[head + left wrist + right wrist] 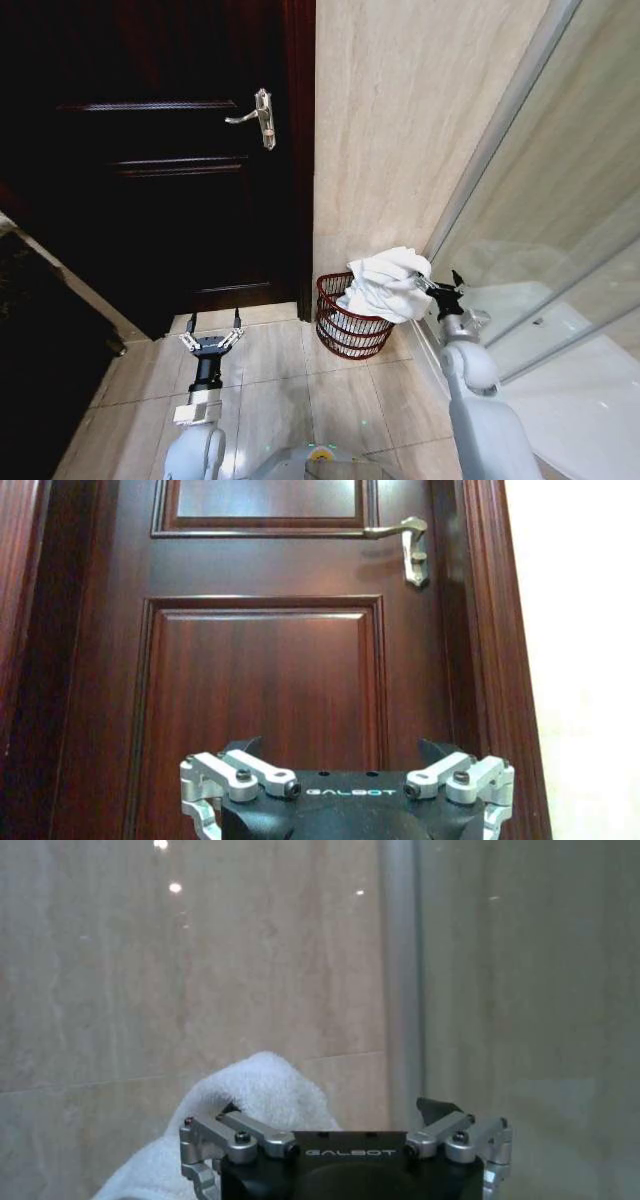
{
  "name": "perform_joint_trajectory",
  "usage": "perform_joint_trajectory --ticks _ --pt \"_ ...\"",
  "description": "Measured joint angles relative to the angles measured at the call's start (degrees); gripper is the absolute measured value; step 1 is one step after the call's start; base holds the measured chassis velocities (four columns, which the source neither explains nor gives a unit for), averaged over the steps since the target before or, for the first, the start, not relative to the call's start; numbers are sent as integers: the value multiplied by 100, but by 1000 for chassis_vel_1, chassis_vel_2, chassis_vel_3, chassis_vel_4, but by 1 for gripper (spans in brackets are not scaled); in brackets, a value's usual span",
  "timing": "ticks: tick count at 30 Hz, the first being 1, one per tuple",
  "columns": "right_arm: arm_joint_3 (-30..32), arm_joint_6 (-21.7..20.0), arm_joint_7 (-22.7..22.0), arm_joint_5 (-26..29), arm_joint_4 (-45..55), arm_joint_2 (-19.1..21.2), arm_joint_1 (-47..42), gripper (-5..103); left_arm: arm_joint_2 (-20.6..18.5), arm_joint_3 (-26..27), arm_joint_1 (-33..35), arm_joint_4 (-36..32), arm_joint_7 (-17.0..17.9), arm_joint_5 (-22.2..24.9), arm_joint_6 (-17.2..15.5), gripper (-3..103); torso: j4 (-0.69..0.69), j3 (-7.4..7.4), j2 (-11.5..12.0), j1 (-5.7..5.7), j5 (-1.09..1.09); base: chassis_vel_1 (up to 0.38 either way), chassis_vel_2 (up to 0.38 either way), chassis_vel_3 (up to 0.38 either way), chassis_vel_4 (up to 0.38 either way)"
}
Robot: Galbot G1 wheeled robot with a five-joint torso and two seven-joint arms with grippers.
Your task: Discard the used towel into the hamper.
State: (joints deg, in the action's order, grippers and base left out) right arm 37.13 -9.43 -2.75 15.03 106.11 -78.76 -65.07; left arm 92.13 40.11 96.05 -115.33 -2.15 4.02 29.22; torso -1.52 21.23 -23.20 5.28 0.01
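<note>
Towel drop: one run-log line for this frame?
towel: heaped on hamper rim, spilling over | right gripper: open, beside towel | left gripper: open, idle, low facing door

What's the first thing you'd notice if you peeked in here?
A big white towel heaped on a small reddish-brown hamper at the foot of the beige wall, with the right gripper open just beside it. Left of that stands a dark wooden door with a silver handle.
</note>
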Motion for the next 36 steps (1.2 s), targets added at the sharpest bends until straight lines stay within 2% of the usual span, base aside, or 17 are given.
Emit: perform_joint_trajectory --ticks 5,8,13,16,17,20,21,24,25,33,36 --pt "-233 -183 171 -20 -95 29 220 100 0 9 -65 101 -2 72 0 100 0 0 -1 0 -2 0 0 0 0" --pt "-421 -271 293 -75 -517 7 540 100 0 15 -107 185 -7 73 12 100 0 0 -1 0 0 0 0 0 0" --pt "-520 -420 248 -6 -943 -49 821 100 0 72 -101 172 -8 91 14 100 0 0 -1 0 0 0 0 0 0" --pt "-581 -851 193 142 -1239 -51 1030 100 0 99 -90 168 -8 105 14 100 0 0 -1 0 -1 0 0 0 0" --pt "-581 -851 193 142 -1239 -51 1030 100 0 99 -90 168 -8 105 14 100 0 0 -1 0 -1 0 0 0 0" --pt "-711 -1388 123 156 -1328 -9 1101 100 0 95 -84 160 -8 104 14 100 0 0 -2 0 -2 0 0 0 0" --pt "-711 -1388 123 156 -1328 -9 1101 100 0 95 -84 160 -8 104 14 100 0 0 -2 0 -2 0 0 0 0" --pt "-923 -1983 159 102 -1265 37 1075 100 0 73 -99 147 -9 95 12 100 1 0 -2 0 -2 0 0 0 0" --pt "-923 -1983 159 102 -1265 37 1075 100 0 73 -99 147 -9 95 12 100 1 0 -2 0 -2 0 0 0 0" --pt "-1422 -2815 177 27 -1559 48 1314 100 0 67 -31 7 -17 74 -14 100 0 0 -2 0 -1 0 0 0 0" --pt "-1455 -2947 210 80 -1683 64 1398 100 0 77 -15 -27 -17 79 -38 100 0 0 -2 0 0 0 0 0 0"
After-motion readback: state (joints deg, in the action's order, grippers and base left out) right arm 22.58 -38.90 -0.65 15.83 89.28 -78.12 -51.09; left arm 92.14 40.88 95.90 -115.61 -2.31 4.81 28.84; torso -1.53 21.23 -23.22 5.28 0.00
